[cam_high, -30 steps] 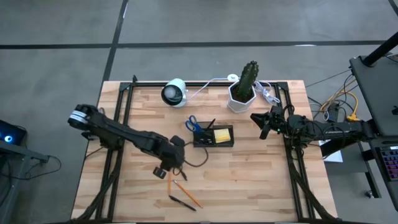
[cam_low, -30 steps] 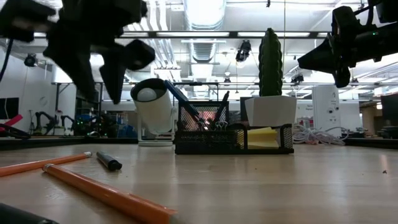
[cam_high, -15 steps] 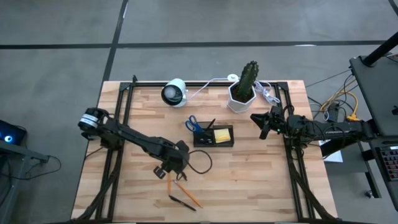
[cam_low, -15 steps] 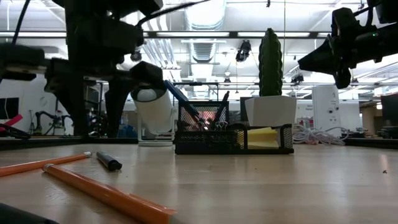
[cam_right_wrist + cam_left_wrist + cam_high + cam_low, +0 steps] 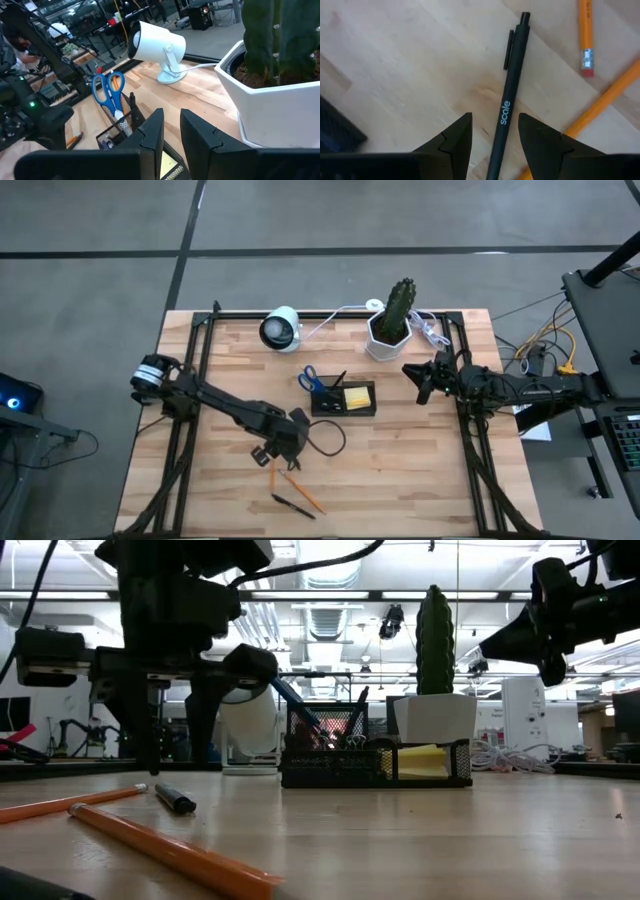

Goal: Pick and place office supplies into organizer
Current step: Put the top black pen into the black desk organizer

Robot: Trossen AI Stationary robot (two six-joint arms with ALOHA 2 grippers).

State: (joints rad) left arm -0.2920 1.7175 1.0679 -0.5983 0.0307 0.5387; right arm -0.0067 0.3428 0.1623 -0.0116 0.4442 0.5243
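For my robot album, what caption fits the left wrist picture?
Left gripper fingers open astride a black pen, orange pencils beside.
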